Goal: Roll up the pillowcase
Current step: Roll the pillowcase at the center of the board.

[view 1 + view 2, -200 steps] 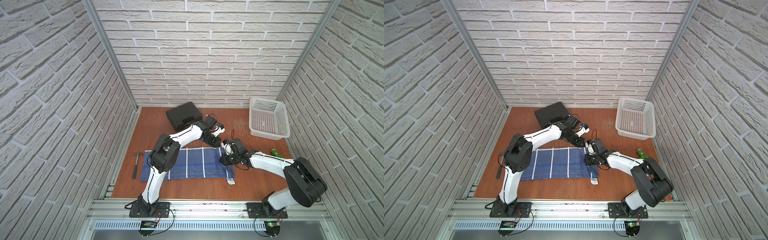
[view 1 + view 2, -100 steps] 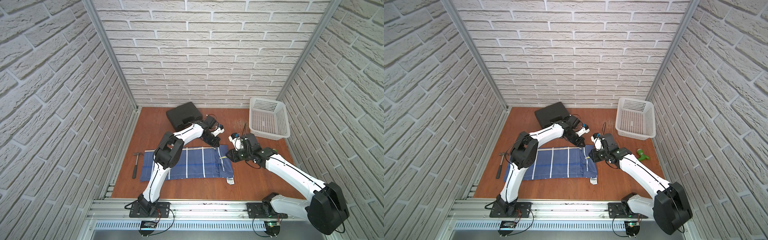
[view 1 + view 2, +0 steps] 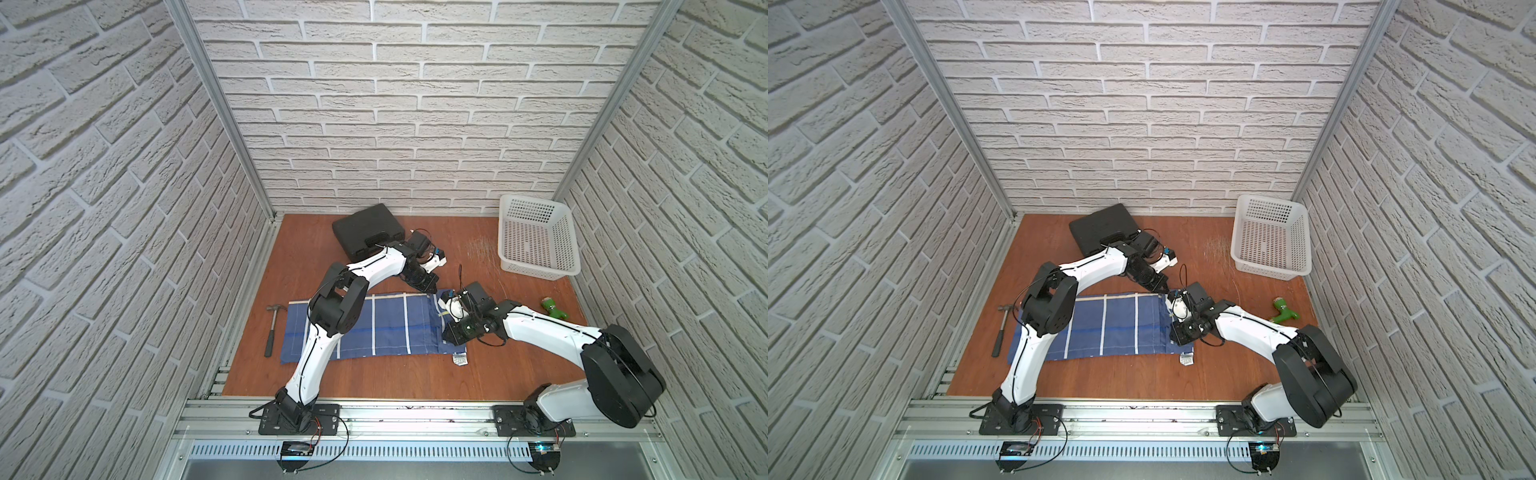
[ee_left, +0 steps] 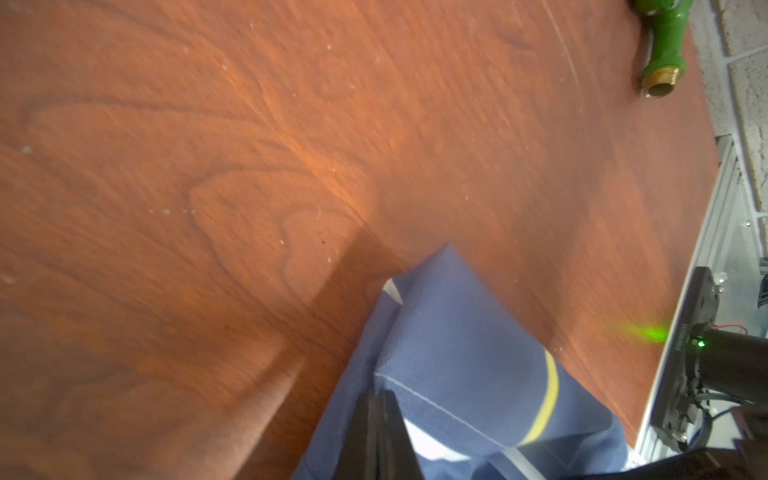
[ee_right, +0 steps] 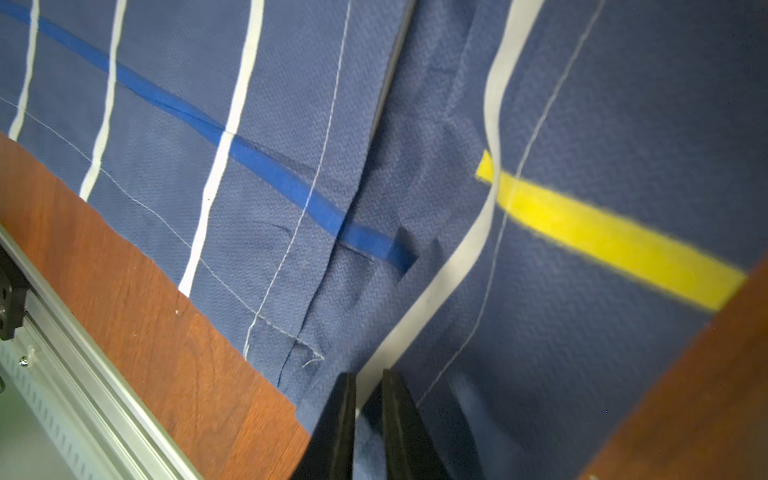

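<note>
The blue pillowcase (image 3: 386,328) with thin white lines lies flat on the wooden table (image 3: 415,382) in both top views. Its white label (image 3: 459,359) sticks out at the near right corner. My left gripper (image 3: 431,289) is at the far right corner, shut on the fabric. In the left wrist view its jaws (image 4: 378,395) pinch a lifted fold of the pillowcase (image 4: 457,332). My right gripper (image 3: 449,334) is at the right edge. In the right wrist view its jaws (image 5: 368,376) stand close together with blue cloth between them, at a white stripe.
A hammer (image 3: 272,328) lies left of the cloth. A black case (image 3: 365,232) sits at the back, and a white basket (image 3: 536,241) at the back right. A green fitting (image 3: 555,309) lies by the right wall.
The right arm swung its elbow out and back in. Its gripper is again at the pillowcase's right edge, a little nearer the front. The left gripper stays on the far right corner.
</note>
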Motion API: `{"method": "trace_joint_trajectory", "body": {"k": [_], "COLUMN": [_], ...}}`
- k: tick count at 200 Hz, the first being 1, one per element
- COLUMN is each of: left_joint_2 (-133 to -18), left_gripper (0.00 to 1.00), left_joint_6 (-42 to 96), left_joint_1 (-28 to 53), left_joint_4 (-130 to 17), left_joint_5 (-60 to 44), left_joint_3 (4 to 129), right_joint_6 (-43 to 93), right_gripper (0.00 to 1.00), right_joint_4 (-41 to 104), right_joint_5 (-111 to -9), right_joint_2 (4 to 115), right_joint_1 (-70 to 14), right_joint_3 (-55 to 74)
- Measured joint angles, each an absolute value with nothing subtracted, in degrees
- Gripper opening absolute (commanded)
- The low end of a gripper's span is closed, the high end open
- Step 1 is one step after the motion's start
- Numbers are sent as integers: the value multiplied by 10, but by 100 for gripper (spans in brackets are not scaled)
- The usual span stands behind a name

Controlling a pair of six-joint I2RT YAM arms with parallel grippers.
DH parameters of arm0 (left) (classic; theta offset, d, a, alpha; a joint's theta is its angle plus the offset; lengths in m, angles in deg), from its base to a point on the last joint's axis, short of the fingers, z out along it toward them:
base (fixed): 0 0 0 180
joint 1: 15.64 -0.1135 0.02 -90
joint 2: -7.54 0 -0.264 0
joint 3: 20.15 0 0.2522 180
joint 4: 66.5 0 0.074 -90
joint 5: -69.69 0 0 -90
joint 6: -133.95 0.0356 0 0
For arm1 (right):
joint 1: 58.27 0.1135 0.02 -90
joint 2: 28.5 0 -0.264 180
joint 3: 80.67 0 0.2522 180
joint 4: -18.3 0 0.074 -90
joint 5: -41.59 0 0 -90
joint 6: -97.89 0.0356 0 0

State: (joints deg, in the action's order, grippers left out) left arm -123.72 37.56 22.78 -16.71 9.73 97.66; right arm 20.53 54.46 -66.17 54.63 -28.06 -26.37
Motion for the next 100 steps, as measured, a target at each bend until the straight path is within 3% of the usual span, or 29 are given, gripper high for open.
{"method": "trace_joint_trajectory", "body": {"k": [100], "left_joint_2": [-1273], "left_gripper": [12], "left_joint_6": [375], "left_joint_1": [231], "left_joint_4": [-190], "left_joint_5": [68], "left_joint_3": [1005], "right_joint_6": [211], "right_gripper": [12], "right_joint_4": [541], "right_joint_5": [-652], "right_joint_2": [575], "right_joint_1": [-269], "right_joint_3": [-266]}}
